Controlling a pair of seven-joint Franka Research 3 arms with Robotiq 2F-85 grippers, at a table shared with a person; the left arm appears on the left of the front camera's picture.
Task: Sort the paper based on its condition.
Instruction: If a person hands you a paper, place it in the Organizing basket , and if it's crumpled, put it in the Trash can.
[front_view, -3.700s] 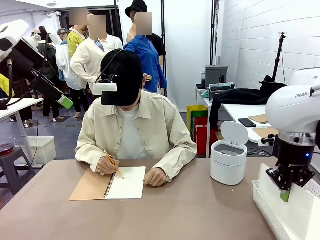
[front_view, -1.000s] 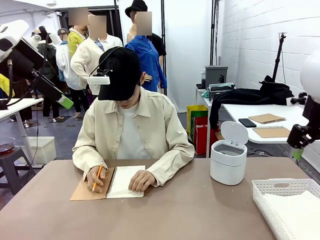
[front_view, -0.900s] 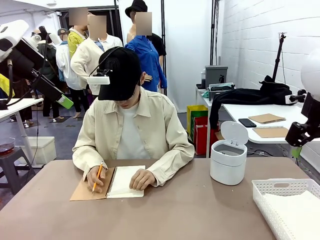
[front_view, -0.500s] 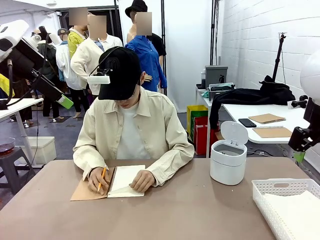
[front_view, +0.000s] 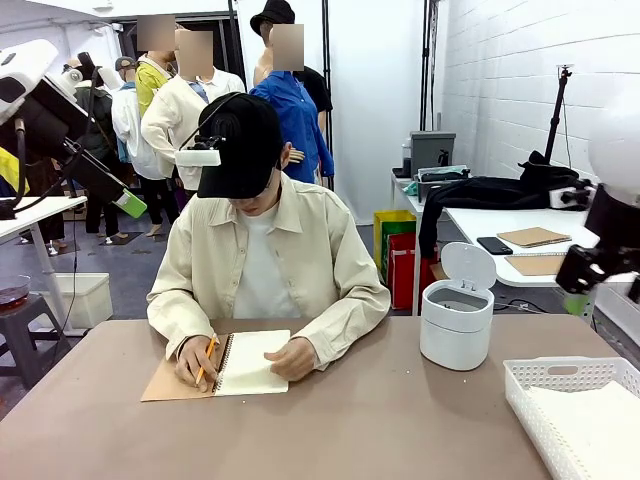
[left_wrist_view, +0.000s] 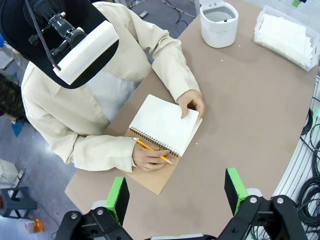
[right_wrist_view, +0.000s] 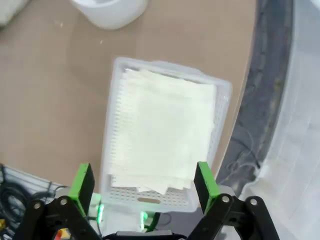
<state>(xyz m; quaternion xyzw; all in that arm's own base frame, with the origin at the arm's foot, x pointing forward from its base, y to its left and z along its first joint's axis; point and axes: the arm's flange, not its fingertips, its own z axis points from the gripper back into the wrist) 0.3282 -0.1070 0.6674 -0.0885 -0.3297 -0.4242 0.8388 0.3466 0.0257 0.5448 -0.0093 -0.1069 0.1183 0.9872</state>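
Note:
Loose white paper sheets (right_wrist_view: 161, 131) lie stacked in the white lattice basket (right_wrist_view: 112, 131), which stands at the table's near right corner (front_view: 558, 372). My right gripper (right_wrist_view: 144, 181) hangs high above that basket, open and empty; in the front view it sits at the right edge (front_view: 577, 298). Raised at the far left (front_view: 125, 200), my left gripper (left_wrist_view: 176, 189) is open with nothing between its fingers, looking down on the person. The person presses one hand on a blank page of the open spiral notebook (left_wrist_view: 162, 125) and holds a pencil (left_wrist_view: 152, 151) in the other.
A white round bin (front_view: 457, 310) with its lid up stands at the back right of the brown table (front_view: 380, 420), beside the basket. The person sits at the far side. Cables run along the table's robot-side edge.
My right gripper has risen from just over the basket to high at the right edge, then drifted slightly left. The person's pencil hand has shifted onto the notebook's cover side.

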